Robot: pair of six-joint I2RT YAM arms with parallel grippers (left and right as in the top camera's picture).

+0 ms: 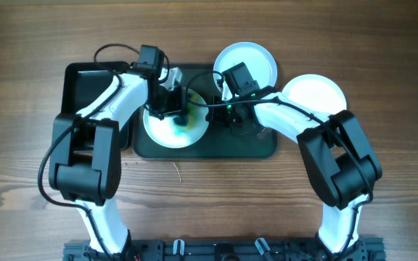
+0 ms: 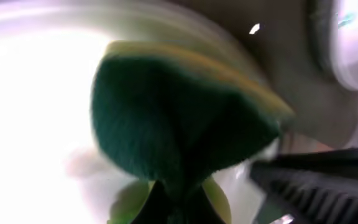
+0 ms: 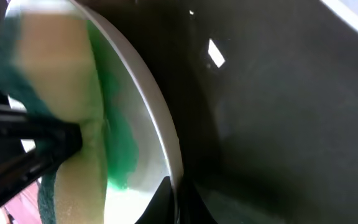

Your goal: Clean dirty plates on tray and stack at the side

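Green smear [image 3: 120, 143] covers part of the plate [image 1: 167, 130] that lies at the left end of the tray [image 1: 252, 145], so this plate is not yet clean. The left gripper [image 1: 178, 109] pinches a folded sponge [image 2: 173, 118] between its fingers and presses it on the plate; the left wrist view is blurred. The right gripper [image 3: 174, 199] seems closed on the plate's right rim to hold it steady, though only the tips show there. Whether the rim is lifted off the tray I cannot tell. A white plate [image 1: 256, 58] lies at the tray's far edge and a white plate [image 1: 314, 90] is on the table to the right. I think the main danger is the thin rim hold: if the sponge pushes hard sideways, the wet rim may slip from the right fingers and the plate may slide or tip. The sponge could also slip from its pinch. The two wrists work very near each other, so a wide stroke may knock them together.
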